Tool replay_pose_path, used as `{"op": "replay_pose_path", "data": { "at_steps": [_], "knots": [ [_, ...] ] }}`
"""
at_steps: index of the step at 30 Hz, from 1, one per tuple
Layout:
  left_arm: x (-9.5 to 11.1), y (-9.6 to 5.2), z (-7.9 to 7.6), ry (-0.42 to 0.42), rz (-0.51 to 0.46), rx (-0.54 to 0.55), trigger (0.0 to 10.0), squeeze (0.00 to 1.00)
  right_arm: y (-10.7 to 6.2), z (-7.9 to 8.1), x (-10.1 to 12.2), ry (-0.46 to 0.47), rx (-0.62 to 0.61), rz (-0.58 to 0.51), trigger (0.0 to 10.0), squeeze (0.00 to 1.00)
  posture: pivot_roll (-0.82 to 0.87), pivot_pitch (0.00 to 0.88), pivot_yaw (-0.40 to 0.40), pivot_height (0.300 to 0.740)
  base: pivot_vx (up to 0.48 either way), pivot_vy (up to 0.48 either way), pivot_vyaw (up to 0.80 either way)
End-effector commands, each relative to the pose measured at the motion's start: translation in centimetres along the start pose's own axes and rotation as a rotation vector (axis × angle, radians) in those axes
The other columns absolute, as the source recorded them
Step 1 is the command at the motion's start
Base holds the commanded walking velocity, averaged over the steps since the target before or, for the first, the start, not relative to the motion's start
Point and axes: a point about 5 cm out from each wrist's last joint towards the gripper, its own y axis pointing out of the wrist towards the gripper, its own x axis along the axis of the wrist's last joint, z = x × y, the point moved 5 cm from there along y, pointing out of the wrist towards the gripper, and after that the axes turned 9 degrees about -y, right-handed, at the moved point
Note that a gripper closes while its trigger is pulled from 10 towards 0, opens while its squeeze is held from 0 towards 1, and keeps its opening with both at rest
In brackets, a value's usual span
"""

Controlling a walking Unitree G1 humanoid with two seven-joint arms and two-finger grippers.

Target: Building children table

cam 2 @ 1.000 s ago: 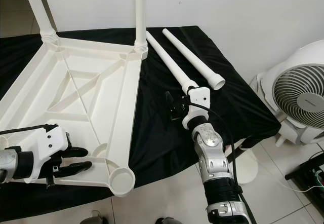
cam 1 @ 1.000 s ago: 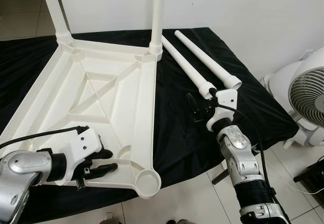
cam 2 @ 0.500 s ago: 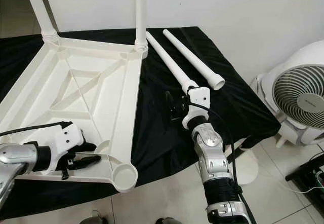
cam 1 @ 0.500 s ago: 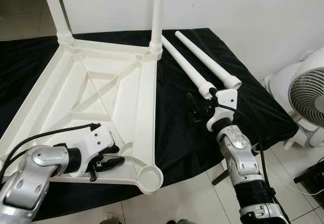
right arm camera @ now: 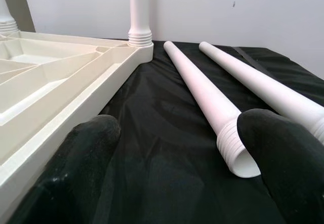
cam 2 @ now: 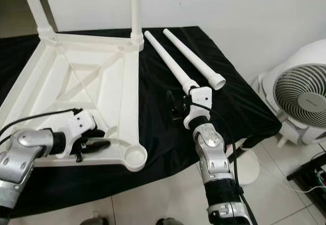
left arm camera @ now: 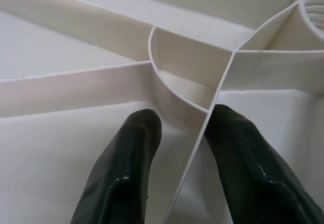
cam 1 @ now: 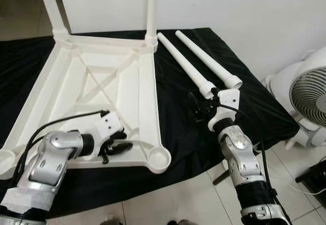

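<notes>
The white tabletop (cam 1: 147,92) lies upside down on the black-clothed table. Two white legs (cam 1: 151,11) (cam 1: 48,6) stand screwed in at its far corners. The near right socket (cam 1: 159,158) holds nothing. My left gripper (cam 1: 116,142) sits just left of that socket. In the left wrist view its fingers (left arm camera: 126,148) straddle a thin rib (left arm camera: 200,133), open around it. Two loose legs (cam 1: 183,64) (cam 1: 206,57) lie side by side on the cloth to the right. My right gripper (cam 1: 197,109) stands open just short of the nearer leg's threaded end (right arm camera: 235,150).
A white standing fan (cam 1: 308,97) is on the floor at the right, past the table's edge. Black cloth (cam 1: 173,123) lies bare between the tabletop and my right arm. A white wall runs behind the table.
The tabletop has turned and slid back from the front edge, its near right corner going up and right. My left gripper went with it. The right arm has stayed still.
</notes>
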Motion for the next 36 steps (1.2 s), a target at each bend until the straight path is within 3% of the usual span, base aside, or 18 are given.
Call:
{"op": "replay_pose_path", "data": {
  "at_steps": [1,5,14,23,26,28,35,36],
  "knots": [
    [0.9,-1.2,4.6,0.007,-0.068,0.418,10.0,0.0,0.0,0.1,0.1,0.008,-0.002,0.0,10.0,0.0,0.09,0.088,-0.068,0.74,0.0,0.0,0.0],
    [1.8,-1.7,6.6,-0.02,-0.113,0.526,10.0,0.0,-0.1,0.0,0.0,0.011,-0.003,0.005,10.0,0.0,0.09,0.092,-0.071,0.74,0.0,0.0,0.0],
    [3.3,-1.7,7.7,-0.019,-0.181,0.593,10.0,0.0,-0.1,0.1,0.0,0.016,0.0,0.01,10.0,0.0,0.08,0.094,-0.074,0.74,0.0,0.0,0.0],
    [4.2,-1.1,6.7,-0.026,-0.229,0.536,10.0,0.0,-0.1,0.0,0.0,0.01,-0.006,0.011,10.0,0.0,0.08,0.095,-0.073,0.74,0.0,0.0,0.0],
    [6.0,-1.4,5.1,-0.037,-0.343,0.447,10.0,0.0,-0.1,-0.7,0.0,-0.003,-0.033,0.011,10.0,0.0,0.08,0.091,-0.071,0.74,0.0,0.0,0.0],
    [6.5,-1.6,4.9,-0.043,-0.372,0.436,10.0,0.0,0.0,-1.0,0.1,-0.006,-0.044,0.008,10.0,0.0,0.08,0.088,-0.07,0.74,0.0,0.0,0.0],
    [8.3,-2.6,5.8,-0.105,-0.468,0.504,10.0,0.0,1.0,-2.9,0.2,-0.05,-0.106,0.007,10.0,0.0,0.09,0.073,-0.068,0.74,0.0,0.0,0.0],
    [8.5,-2.5,5.8,-0.11,-0.479,0.509,10.0,1.0,1.3,-3.2,0.2,-0.05,-0.112,0.009,10.0,0.7,0.09,0.072,-0.067,0.74,0.0,0.0,0.0]
  ]
}}
